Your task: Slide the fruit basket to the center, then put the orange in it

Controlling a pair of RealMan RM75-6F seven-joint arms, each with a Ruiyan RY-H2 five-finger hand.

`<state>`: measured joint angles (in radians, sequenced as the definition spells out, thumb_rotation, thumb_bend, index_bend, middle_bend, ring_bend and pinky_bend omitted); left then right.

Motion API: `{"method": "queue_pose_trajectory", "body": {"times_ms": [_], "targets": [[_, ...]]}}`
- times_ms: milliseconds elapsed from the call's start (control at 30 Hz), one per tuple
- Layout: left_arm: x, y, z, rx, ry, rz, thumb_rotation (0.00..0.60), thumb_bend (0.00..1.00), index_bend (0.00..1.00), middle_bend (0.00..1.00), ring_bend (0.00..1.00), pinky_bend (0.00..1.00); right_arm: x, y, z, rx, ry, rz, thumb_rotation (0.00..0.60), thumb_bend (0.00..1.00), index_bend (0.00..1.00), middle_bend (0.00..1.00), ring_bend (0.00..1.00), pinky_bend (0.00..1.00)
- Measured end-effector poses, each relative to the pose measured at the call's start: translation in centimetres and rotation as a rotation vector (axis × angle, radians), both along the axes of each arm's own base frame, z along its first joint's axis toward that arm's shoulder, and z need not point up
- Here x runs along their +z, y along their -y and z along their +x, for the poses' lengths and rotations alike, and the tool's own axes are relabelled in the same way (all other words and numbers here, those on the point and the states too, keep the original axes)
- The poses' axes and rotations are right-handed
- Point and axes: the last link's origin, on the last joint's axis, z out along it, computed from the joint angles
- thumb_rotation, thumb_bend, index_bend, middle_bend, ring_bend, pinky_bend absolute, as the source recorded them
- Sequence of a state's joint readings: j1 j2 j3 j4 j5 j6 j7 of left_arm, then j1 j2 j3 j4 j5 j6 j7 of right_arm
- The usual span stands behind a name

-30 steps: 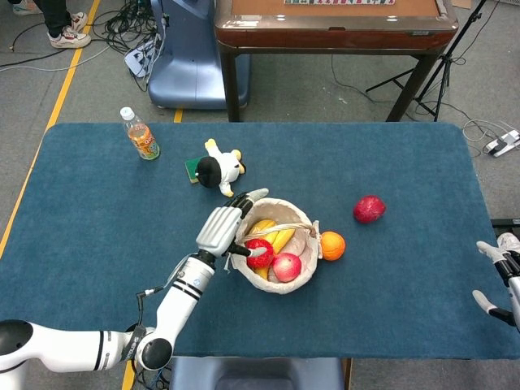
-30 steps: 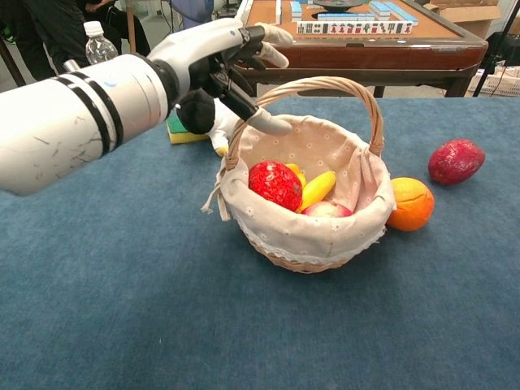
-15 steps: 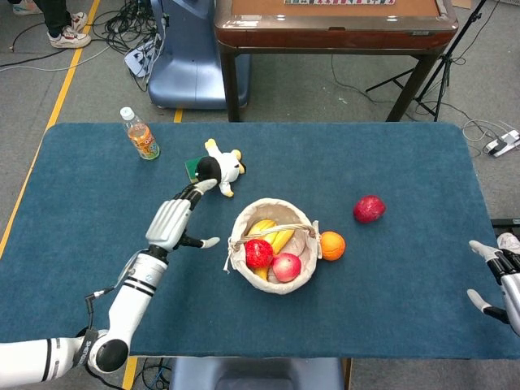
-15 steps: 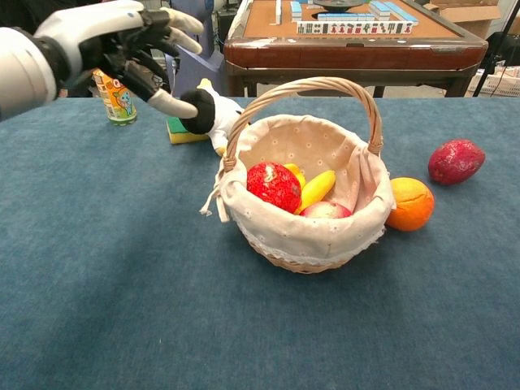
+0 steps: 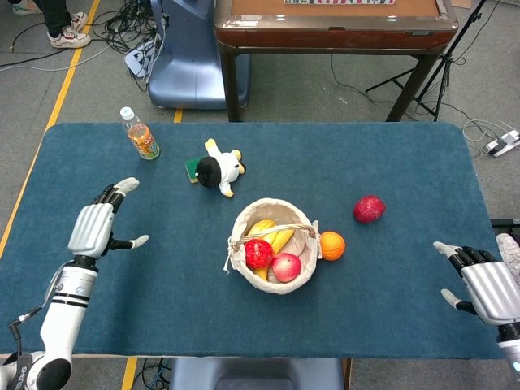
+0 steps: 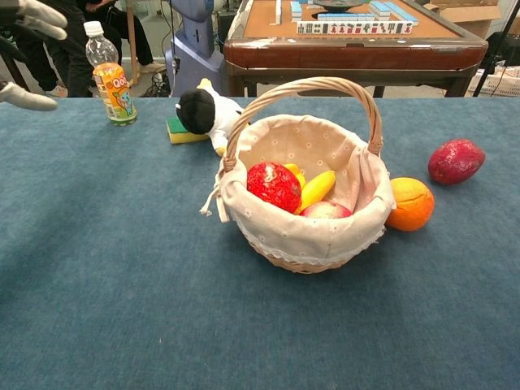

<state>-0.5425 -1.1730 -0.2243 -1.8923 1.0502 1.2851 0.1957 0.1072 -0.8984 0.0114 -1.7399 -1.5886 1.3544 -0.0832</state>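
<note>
Mid-table, fruit basket (image 5: 276, 280) holding banana (image 6: 317, 188) and red fruits, orange (image 5: 331, 245) touching outside, left hand (image 5: 96, 227) and right hand (image 5: 486, 286) spread, empty.

— What's around the fruit basket (image 5: 275, 246)?

— I see the orange (image 5: 331, 244) touching its right side, and a red fruit (image 5: 369, 208) further right, apart from it. Bare cloth lies between those and my right hand (image 5: 484, 288).

— And the left side?

— Open table (image 5: 162, 268) from my left hand (image 5: 96, 227) to the basket. The plush toy (image 5: 218, 169) and bottle (image 5: 140, 135) stand behind.
</note>
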Motion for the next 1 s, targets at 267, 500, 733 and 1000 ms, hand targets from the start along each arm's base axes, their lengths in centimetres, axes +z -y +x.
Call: {"method": "queue_pose_trajectory", "body": {"times_ms": [267,500,733,1000], "targets": [[1.9,1.7,-3.5,0.037,-0.106,0.051,0.600,0.11,0.18,0.13,0.11,0.18,-2.1,2.2,1.4,0.049,-0.034,0.080,0.600,0.16,0.20,0.28,0.26,0.37],[3.6,3.2,-5.0,0.060,-0.109,0.093,0.600,0.11,0.19,0.13,0.11,0.18,-4.4,4.8,2.2,0.057,-0.056,0.139,0.600,0.14,0.20,0.25,0.26,0.37],[4.8,4.2,-6.0,0.071,-0.127,0.116,0.600,0.11,0.19,0.13,0.11,0.18,-7.6,8.1,2.8,0.029,-0.062,0.216,0.600,0.13,0.20,0.24,0.26,0.37],[5.0,5.5,-6.6,0.085,-0.156,0.106,0.600,0.11,0.19,0.13,0.11,0.18,-11.3,11.5,3.8,0.024,-0.064,0.268,0.600,0.13,0.20,0.24,0.26,0.37]]}}
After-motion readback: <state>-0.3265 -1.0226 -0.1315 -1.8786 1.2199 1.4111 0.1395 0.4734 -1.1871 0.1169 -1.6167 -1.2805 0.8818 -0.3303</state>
